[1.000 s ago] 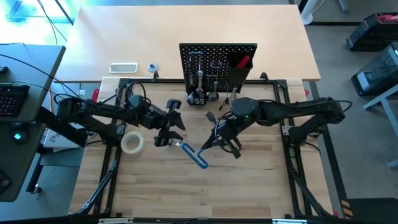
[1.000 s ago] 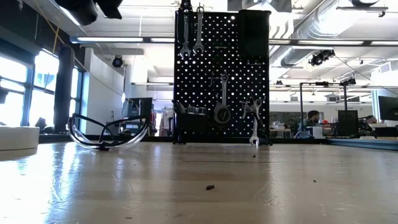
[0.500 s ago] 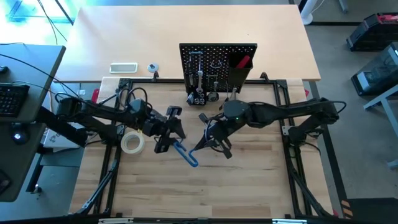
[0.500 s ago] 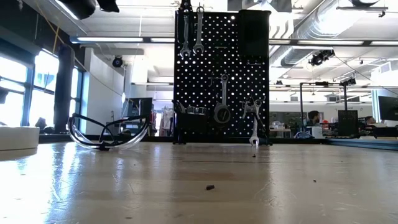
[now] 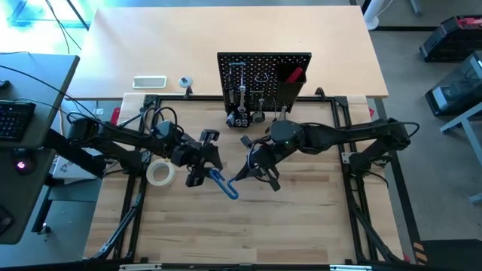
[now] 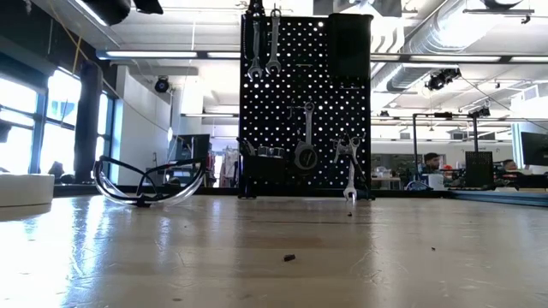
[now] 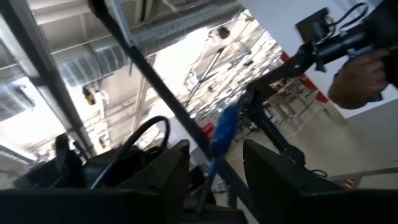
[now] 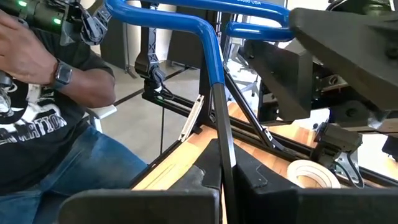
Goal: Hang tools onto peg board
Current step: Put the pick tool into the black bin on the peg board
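- Mid-table handover: I have both arms meeting over the wooden table (image 5: 301,226), the blue-handled hex key (image 5: 224,184) slung between them, at about 6 o'clock from the peg board (image 5: 263,75).
- The right gripper (image 5: 254,170) is clamped shut on the key's black steel shank, as the right wrist view shows, with the blue handle (image 8: 205,31) running up and away.
- The left gripper (image 5: 202,167) sits at the key's 9 o'clock, fingers (image 7: 273,168) part-spread around the blue handle; I cannot tell whether they are pinching it yet.
- To do this well, I judge the left fingers should seat squarely on the handle before the right lets go.
- The tape roll (image 5: 160,174) lies just beside the left gripper; safety glasses (image 6: 150,181) rest on the table.
- Wrenches (image 6: 264,44) already hang on the board.
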Controlling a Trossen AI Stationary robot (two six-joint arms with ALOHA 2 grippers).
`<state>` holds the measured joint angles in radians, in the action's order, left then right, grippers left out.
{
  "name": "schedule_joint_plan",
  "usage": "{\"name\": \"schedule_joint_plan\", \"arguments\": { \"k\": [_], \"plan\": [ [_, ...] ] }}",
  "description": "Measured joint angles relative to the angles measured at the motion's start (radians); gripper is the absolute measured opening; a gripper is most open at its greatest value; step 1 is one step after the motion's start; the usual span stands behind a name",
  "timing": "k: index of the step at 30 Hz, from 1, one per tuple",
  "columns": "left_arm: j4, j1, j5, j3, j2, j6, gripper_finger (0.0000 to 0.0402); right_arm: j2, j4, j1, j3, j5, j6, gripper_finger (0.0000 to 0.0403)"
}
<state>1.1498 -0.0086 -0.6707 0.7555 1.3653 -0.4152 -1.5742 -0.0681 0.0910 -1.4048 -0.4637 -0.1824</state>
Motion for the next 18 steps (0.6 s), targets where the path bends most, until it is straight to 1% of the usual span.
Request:
{"name": "schedule_joint_plan", "arguments": {
  "k": [5, 10, 18],
  "plan": [
    [-0.007, 0.002, 0.003, 0.000, 0.000, -0.006, 0.0141, 0.001, -0.009, 0.000, 0.000, 0.003, 0.018, 0.0000],
    [-0.001, -0.009, -0.051, 0.000, 0.000, -0.014, 0.0141, 0.001, -0.045, 0.000, 0.000, 0.050, 0.020, 0.0000],
    [-0.015, -0.014, -0.052, 0.000, 0.000, -0.033, 0.0140, 0.001, -0.049, 0.000, 0.000, 0.055, 0.032, 0.0000]
  ]
}}
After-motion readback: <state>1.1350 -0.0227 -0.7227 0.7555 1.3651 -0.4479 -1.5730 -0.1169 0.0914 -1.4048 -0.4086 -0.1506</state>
